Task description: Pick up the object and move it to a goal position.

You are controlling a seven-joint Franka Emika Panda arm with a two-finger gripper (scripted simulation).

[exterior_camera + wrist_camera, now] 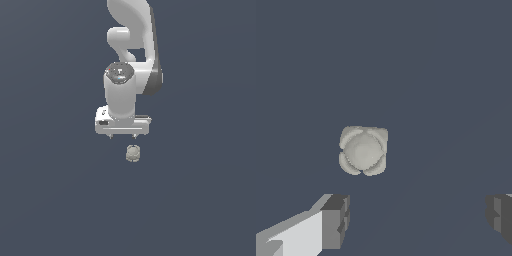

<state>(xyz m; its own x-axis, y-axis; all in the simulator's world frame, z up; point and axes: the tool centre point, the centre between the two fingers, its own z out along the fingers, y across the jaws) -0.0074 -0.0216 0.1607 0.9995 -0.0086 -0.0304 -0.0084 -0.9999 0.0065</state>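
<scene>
The object (133, 153) is a small rounded pale grey-beige lump lying on the dark floor. In the wrist view the object (363, 150) shows from above, with a lobed outline. My gripper (122, 136) hangs above and a little behind it, pointing down, with nothing between the fingers. In the wrist view the gripper (416, 220) has its two dark fingertips (336, 220) spread wide apart, and the object lies ahead of the gap, not between them. The gripper is open and empty.
The white arm (131, 45) rises behind the gripper in the exterior view. The flat dark grey-blue floor (50, 200) spreads on all sides. No goal marker shows.
</scene>
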